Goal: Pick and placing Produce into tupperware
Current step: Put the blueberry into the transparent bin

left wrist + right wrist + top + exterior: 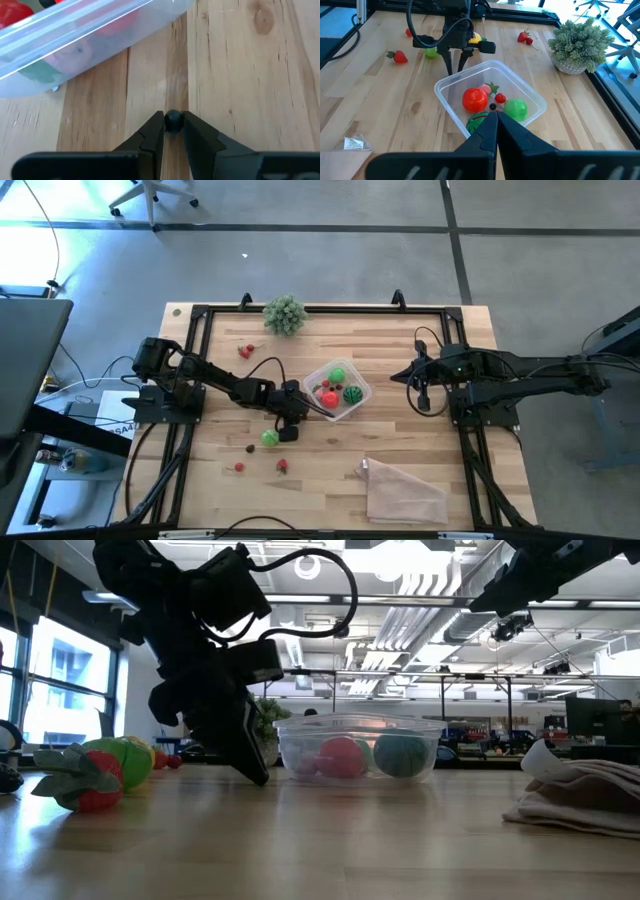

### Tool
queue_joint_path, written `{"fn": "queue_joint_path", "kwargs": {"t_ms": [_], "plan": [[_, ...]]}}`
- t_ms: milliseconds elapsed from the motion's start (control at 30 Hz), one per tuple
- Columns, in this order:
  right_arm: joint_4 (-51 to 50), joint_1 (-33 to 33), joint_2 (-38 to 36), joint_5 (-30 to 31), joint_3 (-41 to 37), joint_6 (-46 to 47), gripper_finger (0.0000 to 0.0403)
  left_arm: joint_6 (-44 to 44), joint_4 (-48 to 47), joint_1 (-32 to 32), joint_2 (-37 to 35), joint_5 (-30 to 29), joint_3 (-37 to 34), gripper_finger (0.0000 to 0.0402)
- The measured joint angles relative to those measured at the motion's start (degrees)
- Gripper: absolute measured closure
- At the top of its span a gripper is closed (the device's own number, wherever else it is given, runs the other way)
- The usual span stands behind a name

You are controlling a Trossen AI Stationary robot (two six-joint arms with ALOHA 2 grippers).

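Where wooden planks (420,440) end, grey floor (350,260) surrounds the table.

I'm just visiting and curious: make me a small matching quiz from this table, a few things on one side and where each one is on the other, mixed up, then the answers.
Things:
1. small dark berry
2. striped green melon ball
3. leafy plant
4. folded beige cloth

Places:
A. near the table's far edge
B. inside the tupperware
C. pinched between the left gripper fingertips
D. flat on the table's near right part

Pairs: 1-C, 2-B, 3-A, 4-D
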Motion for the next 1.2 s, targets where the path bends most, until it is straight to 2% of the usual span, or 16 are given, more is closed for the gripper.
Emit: {"fn": "queue_joint_path", "kwargs": {"t_ms": [367, 733, 1033, 1200], "plan": [[0.0, 0.01, 0.0, 0.0, 0.0, 0.01, 0.0402, -1.38, 0.2, -0.08, -0.84, 3.57, 2.06, 0.0342], [0.0, 0.01, 0.01, 0.0, 0.0, -0.01, 0.0402, 3.96, -9.86, -0.02, -1.77, 4.02, 14.39, 0.0342], [0.0, 0.02, 0.02, 0.0, 0.0, 0.0, 0.0402, 11.14, -16.4, 0.85, -1.81, -5.69, 26.78, 0.0342], [0.0, 0.02, 0.0, -0.02, 0.0, 0.01, 0.0402, 10.63, -20.02, 5.43, -0.49, -3.21, 29.44, 0.0342]]}}
